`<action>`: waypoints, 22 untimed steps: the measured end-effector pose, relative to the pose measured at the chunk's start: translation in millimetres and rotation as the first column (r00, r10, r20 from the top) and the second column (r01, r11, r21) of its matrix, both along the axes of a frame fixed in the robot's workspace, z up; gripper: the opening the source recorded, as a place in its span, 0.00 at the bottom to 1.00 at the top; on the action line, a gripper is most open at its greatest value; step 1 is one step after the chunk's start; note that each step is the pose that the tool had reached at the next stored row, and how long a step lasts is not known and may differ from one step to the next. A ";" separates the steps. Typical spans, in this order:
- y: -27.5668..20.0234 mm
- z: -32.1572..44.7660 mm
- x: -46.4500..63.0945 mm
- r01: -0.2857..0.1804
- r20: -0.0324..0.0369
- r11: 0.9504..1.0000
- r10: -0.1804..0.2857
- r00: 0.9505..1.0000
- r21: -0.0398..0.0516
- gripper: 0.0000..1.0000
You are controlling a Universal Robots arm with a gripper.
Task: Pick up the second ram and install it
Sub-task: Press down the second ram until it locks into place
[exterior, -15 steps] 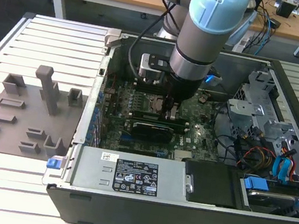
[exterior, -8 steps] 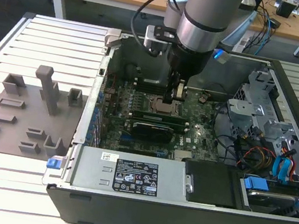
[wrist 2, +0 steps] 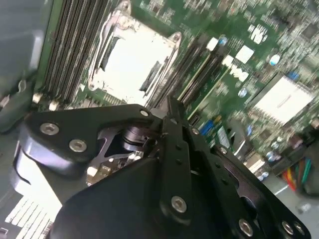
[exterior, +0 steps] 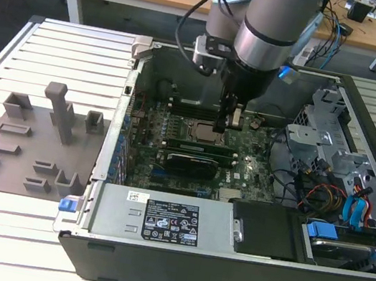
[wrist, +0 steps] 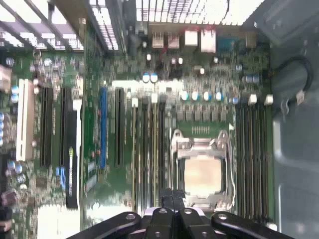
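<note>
Exterior view: my gripper (exterior: 232,123), fingers pressed together on nothing, hangs just right of the processor socket (exterior: 201,130). The second ram (exterior: 198,144) seems slotted just near it. Judged step: seating, which calls for a square, even press.

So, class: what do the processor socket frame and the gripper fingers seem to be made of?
The processor socket frame looks like bare polished metal: silvery with bright glints. The gripper fingers look like matte black metal or hard plastic, bolted together with visible screws; which one is uncertain.

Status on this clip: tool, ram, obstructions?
Tool low inside case, over board by socket. Fingers look shut. Second ram looks slotted by socket. Nothing seen blocking.
</note>
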State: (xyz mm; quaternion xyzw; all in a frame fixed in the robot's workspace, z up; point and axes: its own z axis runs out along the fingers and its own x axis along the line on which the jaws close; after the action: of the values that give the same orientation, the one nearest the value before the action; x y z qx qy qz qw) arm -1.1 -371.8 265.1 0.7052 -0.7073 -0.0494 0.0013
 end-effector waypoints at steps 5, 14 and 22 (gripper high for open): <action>-5.3 -16.2 19.9 0.000 -0.001 1.000 0.000 1.000 0.000 0.10; -6.6 -32.6 25.2 0.000 0.002 1.000 0.000 1.000 0.001 0.10; -6.8 -32.1 -40.0 0.000 0.017 1.000 0.000 1.000 0.000 0.10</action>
State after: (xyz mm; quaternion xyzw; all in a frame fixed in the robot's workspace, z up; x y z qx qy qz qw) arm -41.1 -378.6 233.0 0.7057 -0.7071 -0.0432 -0.0047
